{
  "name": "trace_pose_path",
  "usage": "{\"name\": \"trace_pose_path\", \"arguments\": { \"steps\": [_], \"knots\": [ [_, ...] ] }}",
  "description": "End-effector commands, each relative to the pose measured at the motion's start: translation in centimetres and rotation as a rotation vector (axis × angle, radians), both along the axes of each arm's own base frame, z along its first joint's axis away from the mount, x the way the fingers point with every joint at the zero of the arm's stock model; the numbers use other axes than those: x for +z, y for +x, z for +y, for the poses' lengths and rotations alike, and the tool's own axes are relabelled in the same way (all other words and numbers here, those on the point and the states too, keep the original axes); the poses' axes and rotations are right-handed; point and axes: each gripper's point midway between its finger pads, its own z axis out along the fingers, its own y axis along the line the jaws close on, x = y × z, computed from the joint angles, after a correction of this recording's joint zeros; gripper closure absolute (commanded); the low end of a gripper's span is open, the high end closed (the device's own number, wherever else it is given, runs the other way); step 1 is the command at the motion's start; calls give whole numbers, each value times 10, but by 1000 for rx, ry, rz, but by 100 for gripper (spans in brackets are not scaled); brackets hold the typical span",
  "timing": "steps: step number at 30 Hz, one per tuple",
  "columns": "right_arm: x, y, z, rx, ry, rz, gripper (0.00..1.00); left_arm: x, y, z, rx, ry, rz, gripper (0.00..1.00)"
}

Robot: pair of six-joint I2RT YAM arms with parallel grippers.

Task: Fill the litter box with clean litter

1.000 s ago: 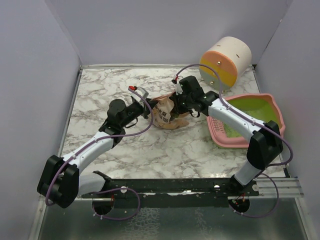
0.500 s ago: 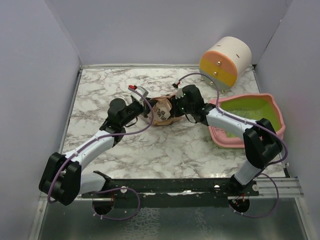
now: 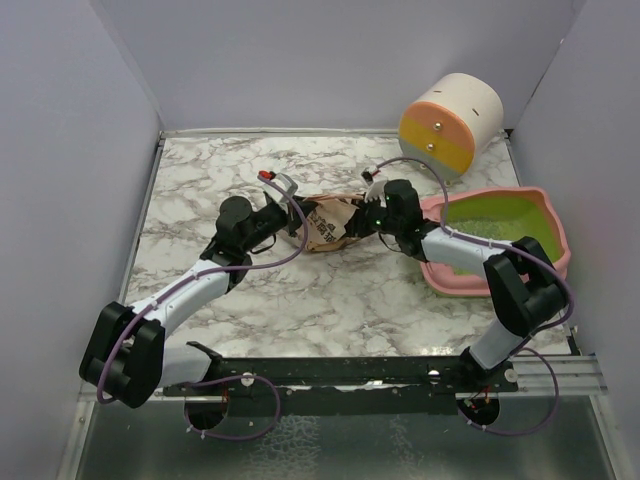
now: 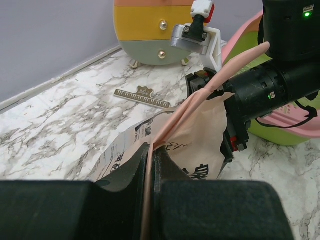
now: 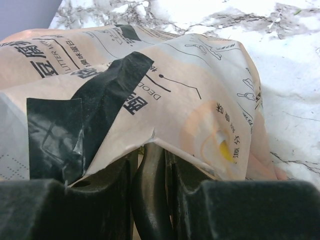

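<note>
The tan paper litter bag (image 3: 325, 226) stands upright on the marble table between both grippers. My left gripper (image 3: 296, 222) is shut on its thin edge, which shows pressed between the fingers in the left wrist view (image 4: 151, 150). My right gripper (image 3: 363, 220) is shut on a dark handle that reaches into the bag. In the right wrist view the bag (image 5: 165, 80), patched with black tape, drapes over that gripper's fingertips (image 5: 155, 147). The pink litter box (image 3: 556, 232) with its lime-green inside stands to the right, and my right forearm crosses its near-left rim. I cannot make out any clean litter.
The round cream drum (image 3: 450, 122) with orange, yellow and grey bands stands at the back right, just behind the litter box. A small flat tan ruler-like strip (image 4: 142, 97) lies on the table behind the bag. Grey walls close in three sides.
My right gripper has turned but hardly shifted. The bag has stayed about where it was, still held up. My left gripper has barely moved.
</note>
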Motion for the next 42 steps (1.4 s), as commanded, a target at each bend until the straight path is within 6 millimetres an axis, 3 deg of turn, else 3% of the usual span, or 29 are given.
{"name": "trace_pose_path", "arguments": {
  "steps": [1,12,25,32,38,42],
  "knots": [
    [-13,-34,8,144,71,114,99,26,5,0,-2,-48,-68,100],
    [20,-38,1,200,236,81,99,27,11,10,27,-56,-64,100],
    [60,-43,-37,175,297,1,99,35,23,29,83,-98,-42,100],
    [73,-47,-63,139,308,-21,99,39,24,35,94,-119,-42,91],
    [76,-54,-86,124,365,-15,99,43,23,37,90,-139,-41,77],
    [76,-63,-96,143,413,-8,99,45,23,38,100,-157,-36,73]
  ]
}}
